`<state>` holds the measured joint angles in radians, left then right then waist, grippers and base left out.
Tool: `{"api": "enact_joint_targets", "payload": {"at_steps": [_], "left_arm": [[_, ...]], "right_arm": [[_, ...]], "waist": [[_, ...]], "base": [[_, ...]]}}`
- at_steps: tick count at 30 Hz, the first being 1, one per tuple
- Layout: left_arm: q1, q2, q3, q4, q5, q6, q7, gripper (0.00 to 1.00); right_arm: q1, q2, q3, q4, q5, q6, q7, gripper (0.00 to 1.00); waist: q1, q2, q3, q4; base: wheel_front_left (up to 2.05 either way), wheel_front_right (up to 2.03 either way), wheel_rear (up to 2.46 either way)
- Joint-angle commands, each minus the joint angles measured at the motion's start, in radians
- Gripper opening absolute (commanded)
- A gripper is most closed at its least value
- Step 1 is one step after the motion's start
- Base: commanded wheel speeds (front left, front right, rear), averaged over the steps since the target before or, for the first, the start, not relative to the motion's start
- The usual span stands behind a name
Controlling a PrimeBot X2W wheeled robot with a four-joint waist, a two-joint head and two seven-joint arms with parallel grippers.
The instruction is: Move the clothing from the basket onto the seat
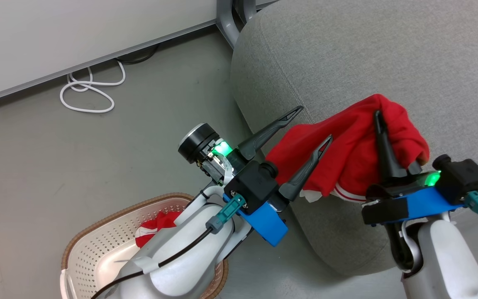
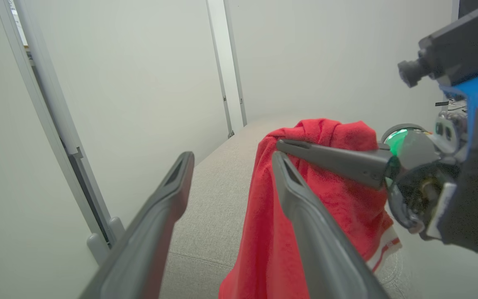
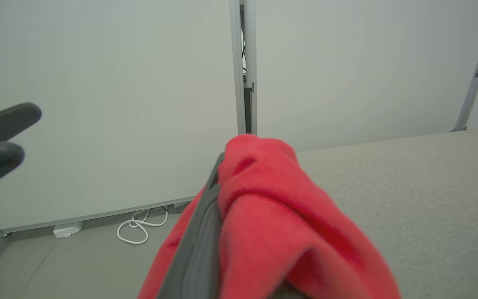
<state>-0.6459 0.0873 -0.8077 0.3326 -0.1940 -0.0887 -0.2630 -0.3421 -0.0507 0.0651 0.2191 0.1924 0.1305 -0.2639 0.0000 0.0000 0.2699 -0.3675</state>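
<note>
Basket (image 1: 98,245), on the floor (image 1: 35,166) left of the seat (image 1: 367,54), is seen holding one garment (image 1: 156,226). The left pincer (image 1: 314,123) is spread and empty at the seat's edge. A second garment (image 1: 347,145) is pinched by the right pincer (image 1: 390,118) and hung over that edge. White cable (image 1: 85,91) is coiled beyond the seat's corner.

the garment (image 1: 347,145) is soft cloth, the seat (image 1: 347,54) matt woven fabric, the basket (image 1: 98,245) plastic.
</note>
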Motion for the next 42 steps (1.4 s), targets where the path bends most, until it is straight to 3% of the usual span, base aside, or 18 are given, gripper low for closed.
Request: {"api": "enact_joint_targets", "payload": {"at_steps": [1,11,16,23,29,32,42], "left_arm": [[-0.001,0.003,0.001,0.001,0.003,-0.003,-0.003,1.00],[-0.024,0.021,0.020,-0.021,0.018,0.009,-0.003,1.00],[-0.057,0.034,0.019,-0.026,0.035,0.006,-0.003,1.00],[-0.142,0.044,0.005,-0.037,0.066,-0.001,0.001,1.00],[-0.204,0.050,-0.006,-0.039,0.086,-0.008,0.001,1.00],[-0.224,0.053,-0.008,-0.036,0.090,-0.008,0.002,1.00],[-0.248,0.058,-0.018,-0.026,0.090,-0.009,-0.001,1.00]], "right_arm": [[0.007,0.001,-0.014,-0.019,0.005,0.000,-0.001,0.00],[-0.160,-0.001,-0.151,-0.097,-0.048,0.000,-0.001,0.00],[-0.336,-0.052,-0.243,-0.112,-0.068,0.000,-0.001,0.00],[-0.584,-0.200,-0.391,-0.081,-0.046,0.000,-0.001,0.00],[-0.720,-0.325,-0.459,0.021,-0.031,0.000,-0.001,0.00],[-0.746,-0.351,-0.469,0.109,-0.032,0.000,-0.001,0.00],[-0.662,-0.303,-0.470,0.379,-0.035,0.000,-0.001,0.00]], "waist": [[0.0000,0.0000,0.000,0.002],[0.0000,0.0000,0.076,0.019],[0.0000,0.0000,0.172,0.037],[0.0000,0.0000,0.332,0.085],[0.0000,0.0000,0.438,0.113],[0.0000,0.0000,0.474,0.119],[0.0000,0.0000,0.521,0.127]], "base": [[0.00,0.00,0.00],[0.00,0.00,0.00],[0.00,0.00,0.00],[0.00,0.00,0.00],[0.00,0.00,0.00],[0.00,0.00,0.00],[0.00,0.00,0.00]]}}
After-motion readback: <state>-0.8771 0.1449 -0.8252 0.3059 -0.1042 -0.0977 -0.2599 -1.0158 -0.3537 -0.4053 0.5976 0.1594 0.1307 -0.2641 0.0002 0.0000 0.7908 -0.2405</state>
